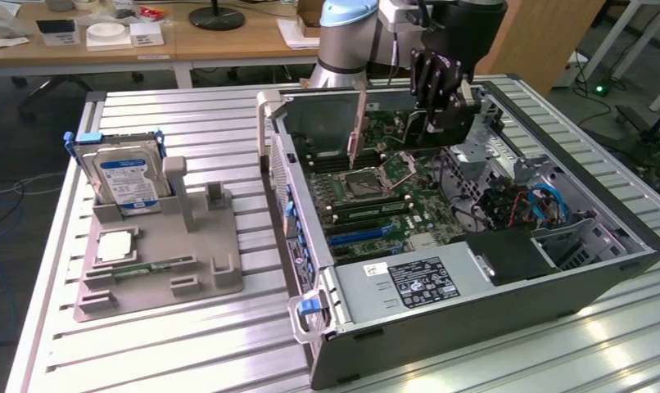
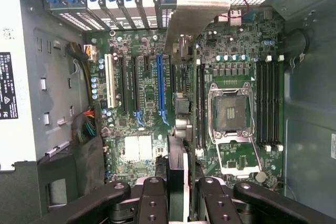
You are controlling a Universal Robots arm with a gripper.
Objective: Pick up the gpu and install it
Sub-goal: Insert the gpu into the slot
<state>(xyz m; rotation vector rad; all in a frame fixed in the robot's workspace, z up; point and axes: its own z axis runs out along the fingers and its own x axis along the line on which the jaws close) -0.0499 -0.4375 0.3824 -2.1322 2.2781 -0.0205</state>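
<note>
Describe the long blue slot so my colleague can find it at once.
Look into the open computer case on the slatted table, at the green circuit board. Beside the square processor socket runs a row of long parallel slots. The blue slot is the one coloured blue end to end; its neighbours are black, one white.

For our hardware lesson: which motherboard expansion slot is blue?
The long blue slot; next to it sit two black slots, then one white slot.
</note>
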